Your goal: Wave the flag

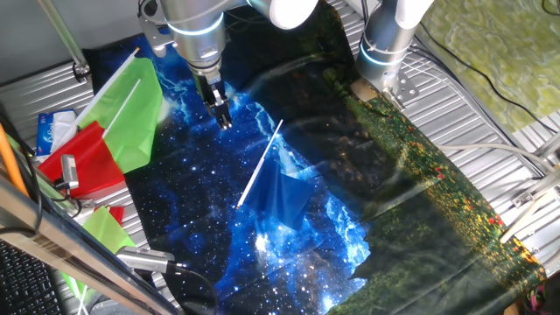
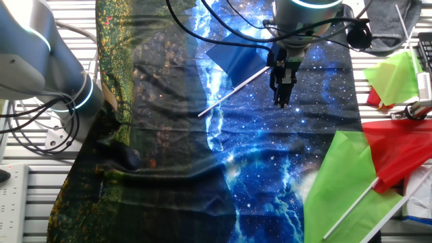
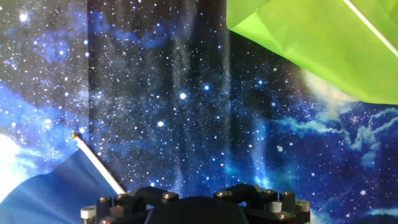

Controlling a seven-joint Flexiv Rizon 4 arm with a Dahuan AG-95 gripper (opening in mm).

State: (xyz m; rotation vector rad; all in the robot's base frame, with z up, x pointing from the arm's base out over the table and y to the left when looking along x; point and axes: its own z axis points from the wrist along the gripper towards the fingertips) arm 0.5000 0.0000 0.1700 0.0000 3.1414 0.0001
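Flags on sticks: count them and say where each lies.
5 clearly: small dark-blue cloth flag mid-table on the starry cloth; bright green flag and red flag at the edge, another of each beyond it. More green may lie underneath.

The flag lies flat on the cloth covering the bench, its stick angling toward the pincer, which hangs above, just beside the stick's end. Other flags lie at the cloth's edge.

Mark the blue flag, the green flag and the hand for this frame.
blue flag [image 1: 284, 197]: one fixed view, middle of the cloth.
green flag [image 1: 131, 114]: one fixed view, middle of the cloth.
hand [image 2: 282, 101]: the other fixed view, between its fingertips above the starry cloth.
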